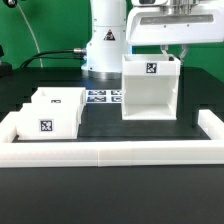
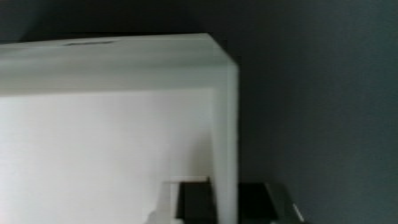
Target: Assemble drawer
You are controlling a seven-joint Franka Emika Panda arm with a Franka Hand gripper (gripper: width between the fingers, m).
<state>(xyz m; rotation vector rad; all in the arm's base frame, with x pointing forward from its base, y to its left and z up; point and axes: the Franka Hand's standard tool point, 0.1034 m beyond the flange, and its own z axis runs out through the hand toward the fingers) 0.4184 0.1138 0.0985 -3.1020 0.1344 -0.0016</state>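
The white drawer casing (image 1: 150,92) stands upright on the black table at the exterior view's right, with its open side toward the camera and a tag on its upper front band. My gripper (image 1: 181,52) comes down from above onto the top edge of the casing's right wall. In the wrist view the thin wall (image 2: 226,120) runs between my two black fingers (image 2: 192,203), which press on both sides of it; my gripper (image 2: 228,192) is shut on it. Two small white trays (image 1: 47,118) (image 1: 62,97) sit one behind the other at the exterior view's left.
A long low white rail (image 1: 110,151) runs along the front and turns back at both ends. The marker board (image 1: 101,97) lies flat between the trays and the casing. The robot's base (image 1: 104,45) stands behind.
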